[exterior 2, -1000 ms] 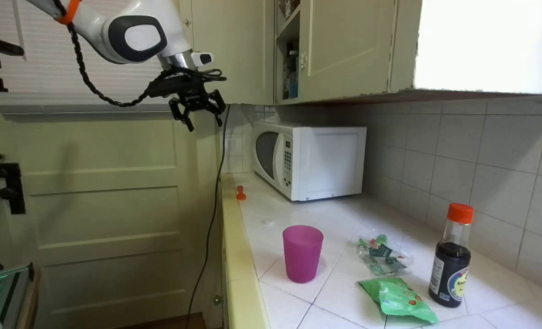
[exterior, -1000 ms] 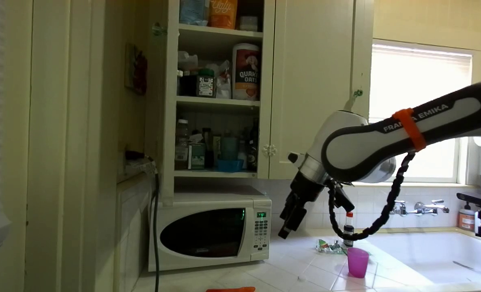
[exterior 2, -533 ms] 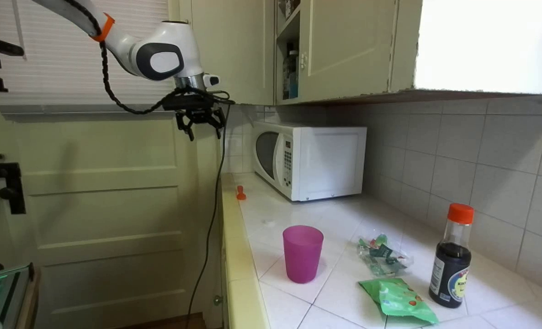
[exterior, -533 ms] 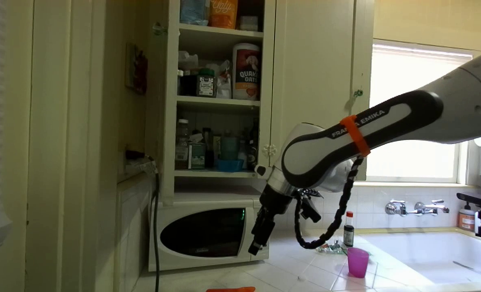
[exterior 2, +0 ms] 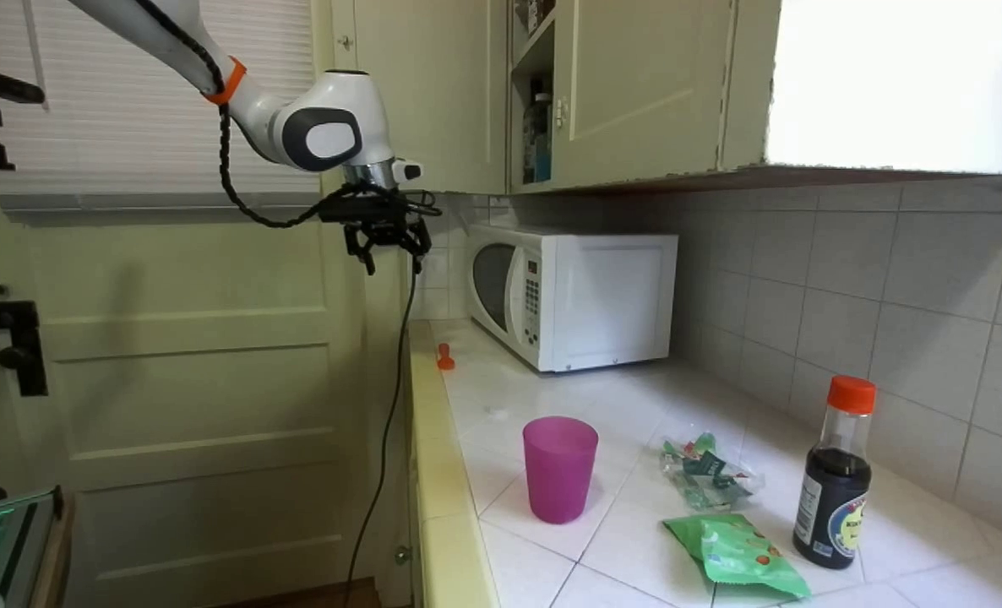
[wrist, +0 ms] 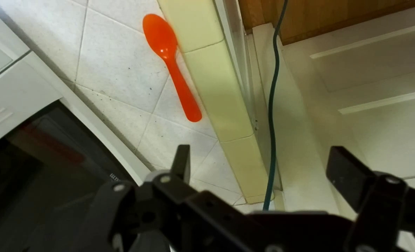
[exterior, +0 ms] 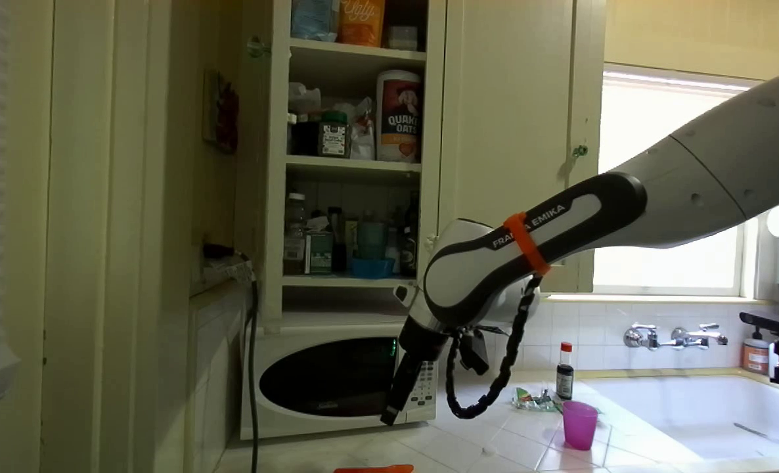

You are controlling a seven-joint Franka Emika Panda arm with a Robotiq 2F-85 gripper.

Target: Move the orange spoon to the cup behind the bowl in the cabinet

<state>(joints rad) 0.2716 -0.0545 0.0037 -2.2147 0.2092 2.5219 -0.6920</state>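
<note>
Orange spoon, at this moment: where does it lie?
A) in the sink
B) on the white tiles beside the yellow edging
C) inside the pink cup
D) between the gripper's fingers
B: the wrist view shows the orange spoon on the white tiles, alongside the yellow edging.

Kitchen, plain as day | there's the microwave (exterior 2: 607, 304), parked by the back corner of the tiled counter (exterior 2: 602, 397) | over at the opposite edge, a white sink (exterior: 678, 410), chrome taps (exterior: 681, 337) on the wall (exterior: 600, 332) above | up top, an oats canister (exterior: 399, 125) in the open cabinet (exterior: 353, 164) | red-capped bottle of dark liquid (exterior 2: 835, 485) near the counter's back edge
</note>
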